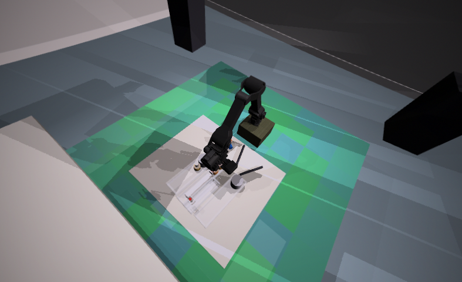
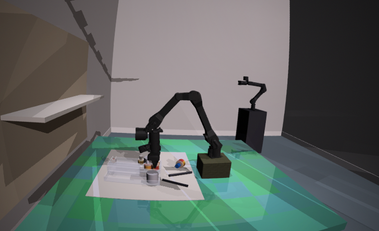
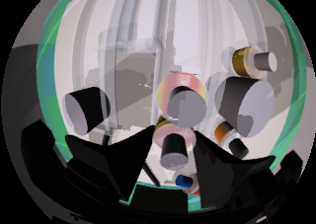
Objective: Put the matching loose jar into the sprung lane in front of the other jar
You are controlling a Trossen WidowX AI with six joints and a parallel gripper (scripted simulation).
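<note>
My gripper (image 2: 155,167) (image 3: 174,131) points down at one end of the clear rack (image 1: 205,225) (image 2: 122,180) and is shut on a jar (image 3: 174,136) with a pinkish shoulder and a grey-and-black cap. Just ahead of the held jar, another pinkish-shouldered jar (image 3: 181,80) stands upright by the clear rails; it also shows in the exterior view (image 2: 148,166). The two look very close or touching. A small red part (image 1: 189,199) is at the rack's far end. The pusher plate, the front stop and the base of the held jar cannot be made out.
A gold-banded jar (image 1: 197,167) (image 2: 140,160) (image 3: 242,62) stands beside the rails. A grey cylinder (image 1: 237,181) (image 2: 152,176) (image 3: 79,112) and a larger dark one (image 3: 247,106) flank the gripper. Nearby are an orange-banded jar (image 3: 224,133), a lying blue-capped bottle (image 2: 180,163) and two black bars (image 2: 180,173) (image 2: 174,183).
</note>
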